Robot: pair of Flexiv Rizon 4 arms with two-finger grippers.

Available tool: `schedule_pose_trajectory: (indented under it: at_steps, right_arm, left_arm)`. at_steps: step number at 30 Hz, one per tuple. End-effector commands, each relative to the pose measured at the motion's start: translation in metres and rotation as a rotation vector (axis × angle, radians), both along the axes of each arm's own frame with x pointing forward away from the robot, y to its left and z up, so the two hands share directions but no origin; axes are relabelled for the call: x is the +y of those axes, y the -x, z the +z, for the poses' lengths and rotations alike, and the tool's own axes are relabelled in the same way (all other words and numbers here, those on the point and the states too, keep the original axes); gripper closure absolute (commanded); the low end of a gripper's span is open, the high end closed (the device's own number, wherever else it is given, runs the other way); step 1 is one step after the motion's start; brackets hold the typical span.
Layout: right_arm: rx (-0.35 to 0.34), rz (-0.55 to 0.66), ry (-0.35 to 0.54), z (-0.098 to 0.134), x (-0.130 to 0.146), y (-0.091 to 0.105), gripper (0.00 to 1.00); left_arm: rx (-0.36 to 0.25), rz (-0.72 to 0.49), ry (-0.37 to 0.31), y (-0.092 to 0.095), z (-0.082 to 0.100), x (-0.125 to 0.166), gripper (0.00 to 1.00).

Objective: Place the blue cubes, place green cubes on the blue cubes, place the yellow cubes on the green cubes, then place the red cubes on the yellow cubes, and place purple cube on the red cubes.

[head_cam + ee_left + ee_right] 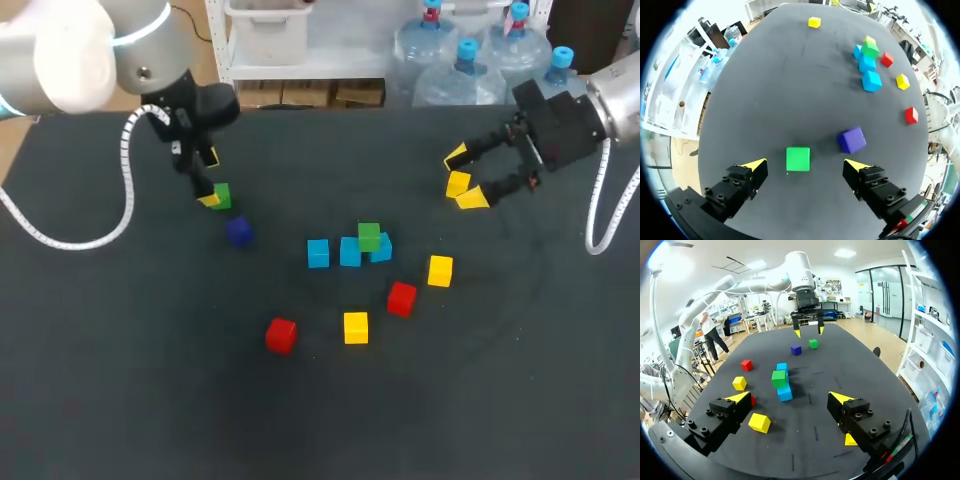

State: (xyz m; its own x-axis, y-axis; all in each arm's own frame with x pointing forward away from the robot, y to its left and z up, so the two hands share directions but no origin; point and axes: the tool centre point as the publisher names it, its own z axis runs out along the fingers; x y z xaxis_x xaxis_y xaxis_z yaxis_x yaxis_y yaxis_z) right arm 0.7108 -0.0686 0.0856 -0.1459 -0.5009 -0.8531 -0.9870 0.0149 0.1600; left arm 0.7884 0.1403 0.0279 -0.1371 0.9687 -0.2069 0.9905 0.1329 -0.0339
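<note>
Head view: the table (120, 400) has a dark matte top with faint scuffs. My left gripper (210, 180) hangs at the table's ten o'clock, fingers spread wide and gripping nothing. A green cube (222, 196) sits on the table between them. A purple cube (238, 231) lies just beside it at five o'clock. Near the centre, a row of blue cubes (318, 253) carries a second green cube (369, 236) toward its right end. Two red cubes (401, 298) and two yellow cubes (356, 327) lie scattered from four to seven o'clock of the row. My right gripper (464, 178) hovers at the table's two o'clock, wide open and empty, over a third yellow cube (458, 184).

Left wrist view: the left gripper (805, 164) stands open around the green cube (798, 159), and neither finger touches it. The purple cube (852, 139) is near, at one o'clock of the gripper, with the blue cubes (871, 81) farther off along that line.

Right wrist view: the right gripper (789, 398) is open with nothing held. The blue cubes (785, 392) and the second green cube (779, 378) lie at twelve o'clock, with my left arm (800, 275) beyond them.
</note>
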Motion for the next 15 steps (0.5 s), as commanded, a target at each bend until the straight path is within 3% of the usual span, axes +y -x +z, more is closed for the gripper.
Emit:
schedule_pose_trajectory:
  at_steps: [1, 8, 15]
  right_arm:
    - [-0.001, 0.000, -0.002, 0.000, 0.000, 0.000, 0.00]
    - [-0.001, 0.000, -0.002, 0.000, 0.000, 0.000, 0.00]
    - [-0.001, 0.000, -0.002, 0.000, 0.000, 0.000, 0.00]
  left_arm:
    - [-0.006, 0.008, 0.010, 0.004, -0.001, 0.004, 0.00]
    - [0.007, -0.003, 0.003, -0.003, -0.007, -0.006, 0.00]
    - [0.012, -0.033, -0.057, -0.012, -0.010, -0.015, 0.00]
